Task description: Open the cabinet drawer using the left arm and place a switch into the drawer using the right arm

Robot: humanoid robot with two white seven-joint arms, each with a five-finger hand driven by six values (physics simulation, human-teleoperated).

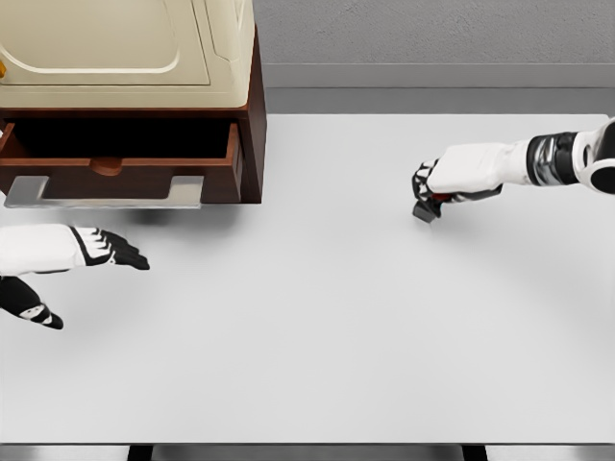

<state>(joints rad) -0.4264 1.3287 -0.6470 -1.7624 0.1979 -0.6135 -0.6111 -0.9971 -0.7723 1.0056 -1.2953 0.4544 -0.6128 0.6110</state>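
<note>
Head view, single frame. White table (317,317) fills most of the view; grey wall behind its far edge.

Cabinet (252,115): dark red-brown wood, standing at the table's far-left corner, with a cream panelled top section above. Its drawer (120,158) is pulled out toward the near edge; the dark interior shows between the drawer front and the cabinet body. A rounded finger notch is cut into the top edge of the drawer front, at its middle. A flat grey metal bracket (106,192) runs along the drawer's lower edge, with a notch cut in its middle.

Left hand (91,250): near the table's left edge, just in front of the drawer and apart from it. Fingers extended and relaxed, pointing right, thumb hanging lower down toward the left edge; it holds nothing.

Right hand (444,187): toward the far-right part of the table, arm coming in from the right edge. Fingers curled downward around a small dark object, the switch (426,211), which shows below the fingertips with a spot of red just beside it. Whether the switch rests on the table surface or is slightly raised cannot be told; a faint shadow lies under it. Switch is well apart from the drawer.

No brand, label or legible writing on the cabinet, drawer, switch or arms.
</note>
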